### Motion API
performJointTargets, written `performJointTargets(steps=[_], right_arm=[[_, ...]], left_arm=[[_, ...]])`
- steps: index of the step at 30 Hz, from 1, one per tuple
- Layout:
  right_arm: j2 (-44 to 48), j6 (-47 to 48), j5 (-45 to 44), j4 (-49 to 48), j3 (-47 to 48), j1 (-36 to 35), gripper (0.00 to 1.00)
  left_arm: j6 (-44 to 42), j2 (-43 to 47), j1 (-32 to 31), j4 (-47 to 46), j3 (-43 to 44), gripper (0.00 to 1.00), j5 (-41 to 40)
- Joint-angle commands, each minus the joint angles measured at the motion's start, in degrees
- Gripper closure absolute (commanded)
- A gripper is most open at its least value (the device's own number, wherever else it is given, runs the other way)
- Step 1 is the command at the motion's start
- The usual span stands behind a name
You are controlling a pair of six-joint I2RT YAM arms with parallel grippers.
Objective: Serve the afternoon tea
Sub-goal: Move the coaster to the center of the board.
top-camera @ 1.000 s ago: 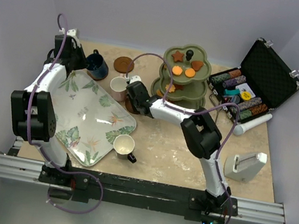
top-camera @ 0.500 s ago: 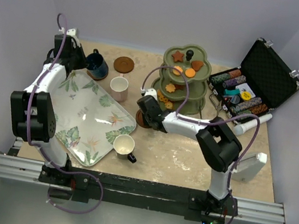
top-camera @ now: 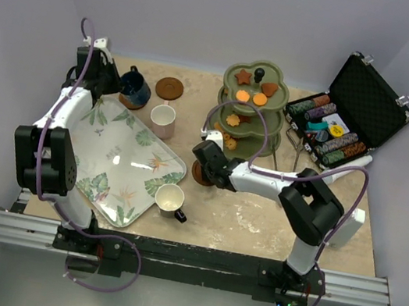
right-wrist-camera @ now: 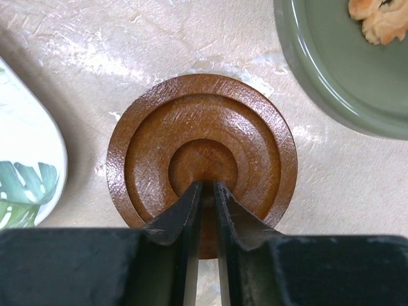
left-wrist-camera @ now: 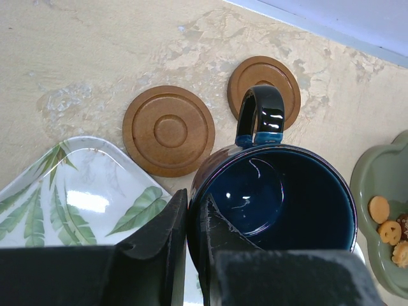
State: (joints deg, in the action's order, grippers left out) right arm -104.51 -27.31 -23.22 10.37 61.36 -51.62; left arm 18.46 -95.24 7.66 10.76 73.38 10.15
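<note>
My left gripper (left-wrist-camera: 194,201) is shut on the near wall of the navy cup (left-wrist-camera: 280,197), one finger inside and one outside. Beyond the cup two brown saucers (left-wrist-camera: 169,129) (left-wrist-camera: 284,83) lie on the table. From above, the navy cup (top-camera: 134,89) is at the back left beside the left gripper (top-camera: 119,84). My right gripper (right-wrist-camera: 207,186) points down, shut to a slit, tips on the centre of a third saucer (right-wrist-camera: 201,127) (top-camera: 202,173) in front of the olive-green stand (top-camera: 254,106) with biscuits (top-camera: 250,96). A pinkish-white cup (top-camera: 163,120) and a cream cup (top-camera: 170,198) stand apart.
The leaf-patterned tray (top-camera: 120,158) lies at the left, the cream cup at its near corner. An open black case of poker chips (top-camera: 346,114) stands at the back right, with a white roll (top-camera: 344,170) and a white block (top-camera: 338,224) nearer.
The right gripper has moved right and toward the near edge, and the saucer under it has come along. The left arm with the navy cup has barely moved.
</note>
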Motion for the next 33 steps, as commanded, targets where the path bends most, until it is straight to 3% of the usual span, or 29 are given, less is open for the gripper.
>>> performJointTargets(steps=[1,12,21,25,33], right_arm=[[1.67,-1.7,-1.03,5.53,1.12,-0.5,0.77],[6.42,4.19,0.11,7.74,15.88,-1.03,0.34],[9.06,10.78,8.19,5.01,28.01,-0.94,0.2],[10.02,13.16,7.31,8.78,34.51,0.72,0.16],[20.56,15.71,14.7,7.91,32.51,10.21,0.14]], left_arm=[[0.97,3.75,-0.37,-5.49,0.88,1.0,0.31],[-1.31,3.22,-1.94,-3.82,1.5,1.0,-3.47],[-5.62,9.19,-3.79,-1.36,4.22,1.0,-7.77],[-10.01,10.07,-9.74,2.85,8.69,1.0,-8.74],[-14.41,14.29,-17.41,5.49,9.68,1.0,-1.02]])
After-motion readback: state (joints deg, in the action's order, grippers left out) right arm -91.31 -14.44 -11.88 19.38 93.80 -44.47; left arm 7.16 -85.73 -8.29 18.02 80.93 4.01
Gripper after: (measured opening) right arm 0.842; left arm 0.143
